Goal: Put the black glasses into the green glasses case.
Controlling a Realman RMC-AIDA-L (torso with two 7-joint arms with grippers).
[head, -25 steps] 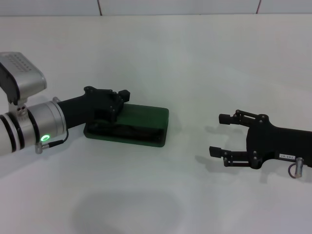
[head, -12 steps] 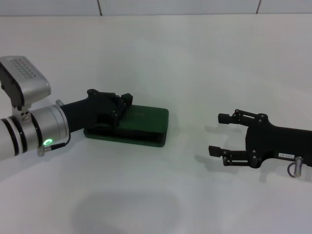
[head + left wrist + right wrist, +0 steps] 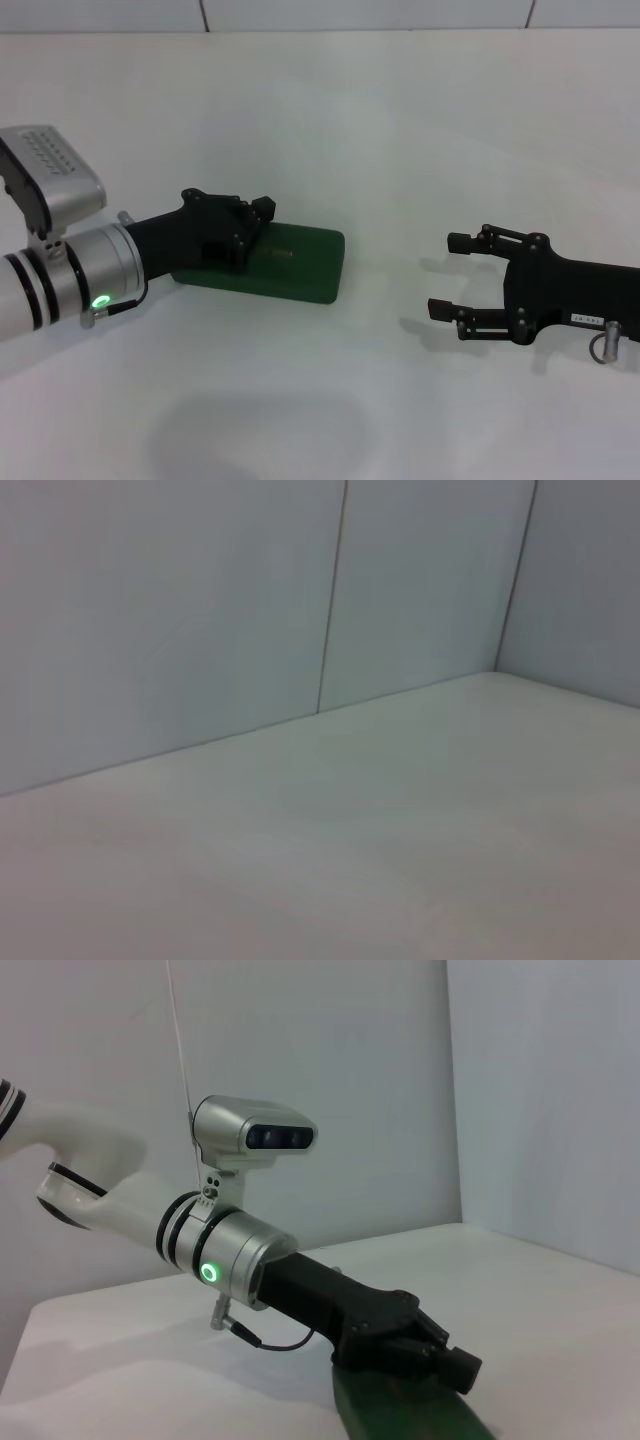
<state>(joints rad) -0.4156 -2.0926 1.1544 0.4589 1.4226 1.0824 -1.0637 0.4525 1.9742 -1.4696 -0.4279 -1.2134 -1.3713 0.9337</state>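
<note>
Head view. The green glasses case lies flat on the white table with its lid down and small gold lettering facing up. The left gripper rests over the case's left end, on the lid; whether its jaws are parted or closed cannot be told here. The black glasses are not visible anywhere on the table, and whether they lie inside the shut case cannot be told. The right gripper hovers well apart, to the case's right, jaws spread and holding nothing. Judged from this, the step in hand is pressing the lid fully home. It is best done by pushing straight down near the lid's free edge, so that the case does not slide across the table, then lifting away vertically.

Left wrist view. Only bare table surface and wall panels appear; neither the case nor this arm's fingers show.

Right wrist view. The left gripper bears on the end of the dark green case. Its fingers look drawn close together, though this is uncertain. The contact seems to sit toward one end, so an even, gentle push is advisable.
</note>
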